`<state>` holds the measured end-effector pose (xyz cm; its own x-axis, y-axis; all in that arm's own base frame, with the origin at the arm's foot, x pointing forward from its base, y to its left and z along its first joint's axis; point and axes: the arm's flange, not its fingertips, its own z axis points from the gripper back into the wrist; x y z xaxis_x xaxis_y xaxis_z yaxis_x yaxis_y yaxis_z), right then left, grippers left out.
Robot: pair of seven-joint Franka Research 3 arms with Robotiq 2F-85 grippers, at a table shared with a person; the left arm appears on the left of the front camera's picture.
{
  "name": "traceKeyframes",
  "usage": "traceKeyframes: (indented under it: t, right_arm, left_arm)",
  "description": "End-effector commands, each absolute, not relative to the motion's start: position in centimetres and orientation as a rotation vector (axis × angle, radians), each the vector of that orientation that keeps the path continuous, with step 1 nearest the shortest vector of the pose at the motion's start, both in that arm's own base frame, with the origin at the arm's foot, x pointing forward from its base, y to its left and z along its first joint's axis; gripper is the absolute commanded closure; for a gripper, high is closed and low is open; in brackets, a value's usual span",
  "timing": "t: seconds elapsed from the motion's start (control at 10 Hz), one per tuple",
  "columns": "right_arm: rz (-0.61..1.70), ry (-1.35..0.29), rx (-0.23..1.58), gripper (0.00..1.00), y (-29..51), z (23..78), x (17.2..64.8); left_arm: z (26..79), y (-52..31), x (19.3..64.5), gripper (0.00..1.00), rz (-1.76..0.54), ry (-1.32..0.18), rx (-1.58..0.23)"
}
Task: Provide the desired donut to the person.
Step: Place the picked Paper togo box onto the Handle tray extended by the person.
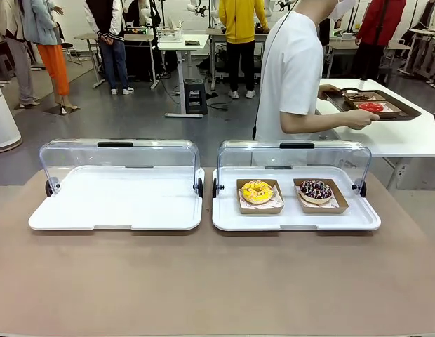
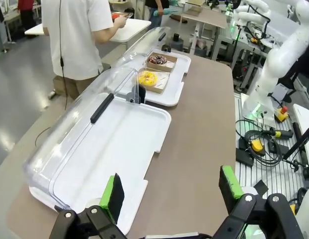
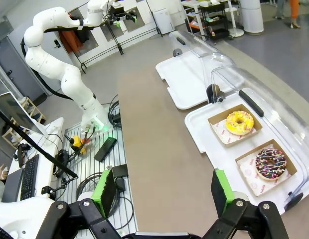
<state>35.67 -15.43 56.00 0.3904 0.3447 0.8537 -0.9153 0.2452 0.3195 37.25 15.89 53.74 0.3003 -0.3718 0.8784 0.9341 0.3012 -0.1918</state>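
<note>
Bare bench [image 1: 217, 281] fronts two open-lidded trays; yellow donut [image 1: 257, 191] and chocolate donut [image 1: 316, 189] sit boxed in the right tray [image 1: 295, 221], within reach. Turned away, the person [image 1: 291, 70] hasn't chosen. Left claw [image 2: 172, 191] gapes wide, empty. Right claw [image 3: 164, 191] likewise, off to the side of the donuts.

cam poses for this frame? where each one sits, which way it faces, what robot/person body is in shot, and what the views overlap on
Front: fixed at the robot's table edge, facing across two white trays to the person, turned away, holding a brown tray.
Left wrist: high above the table's left end, looking along it; open left gripper at bottom, right arm at the far end, the person beyond.
Right wrist: above the right end, looking back; open right gripper at bottom, left arm beyond.
Shared: yellow donut and chocolate donut.
</note>
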Motion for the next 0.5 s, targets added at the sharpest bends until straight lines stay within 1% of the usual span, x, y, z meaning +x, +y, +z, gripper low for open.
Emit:
traceKeyframes:
  t: [0.0,0.2,0.4]
  right_arm:
    - [0.981,-0.754,0.959,0.00,-15.32,55.99,35.76]
    - [0.981,-0.754,0.959,0.00,-15.32,55.99,35.76]
    - [0.981,-0.754,0.959,0.00,-15.32,55.99,35.76]
  left_arm:
    - [53.56,16.32,37.08,0.00,-1.043,-0.875,-0.832]
    - [53.85,16.27,37.37,0.00,-1.114,-0.886,-0.801]
    - [53.73,16.25,37.12,0.00,-1.126,-0.892,-0.791]
